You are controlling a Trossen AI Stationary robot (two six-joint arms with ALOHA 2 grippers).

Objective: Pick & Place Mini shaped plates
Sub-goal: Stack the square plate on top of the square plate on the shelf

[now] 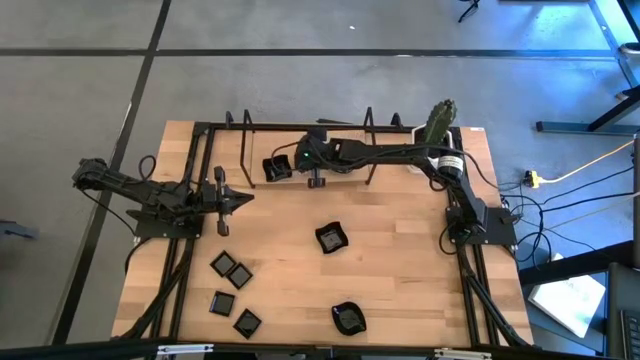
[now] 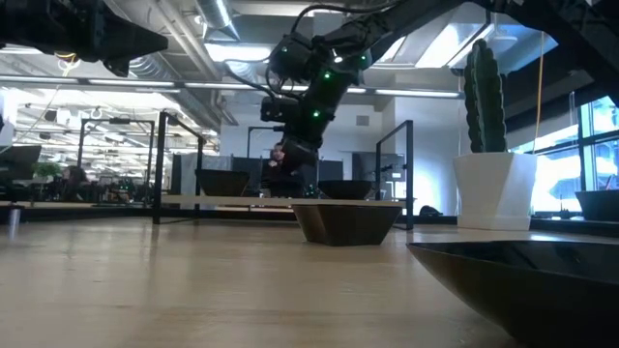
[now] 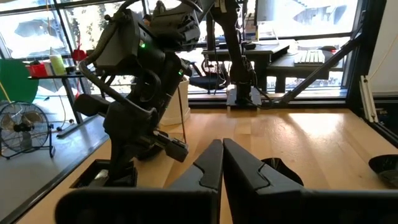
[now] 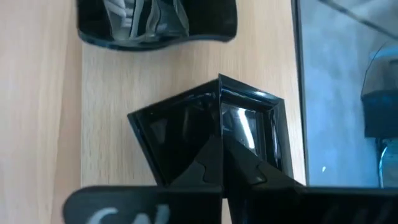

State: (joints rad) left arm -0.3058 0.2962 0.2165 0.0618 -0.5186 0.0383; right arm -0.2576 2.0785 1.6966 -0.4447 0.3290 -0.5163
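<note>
My right gripper (image 4: 221,148) reaches along the far edge of the table (image 1: 400,250) and is shut on a glossy black raised-rim square plate (image 4: 186,134), which also shows in the high view as the square plate (image 1: 275,168). Beyond it on the pale wooden ledge lies another black dish (image 4: 155,22). On the table rest a wavy-edged dish (image 1: 331,238), a second wavy dish (image 1: 348,318) and several little flat squares (image 1: 232,270). My left gripper (image 3: 222,152) is shut, holds nothing and hovers at the table's left (image 1: 222,200). My right gripper pinches the square plate's rim (image 4: 239,127) between its two fingers, near a corner. The fingers come from above, pointing down. The plate sits tilted in the hold over the wooden ledge; whether its lower edge touches the wood, I cannot tell.
A white pot with a green cactus (image 1: 437,125) stands at the far right corner, also seen as the cactus pot (image 2: 493,184). Black metal frame posts (image 1: 245,140) rise along the far edge. A wavy dish (image 2: 348,222) sits mid-table, and another dish (image 2: 522,280) lies near the front.
</note>
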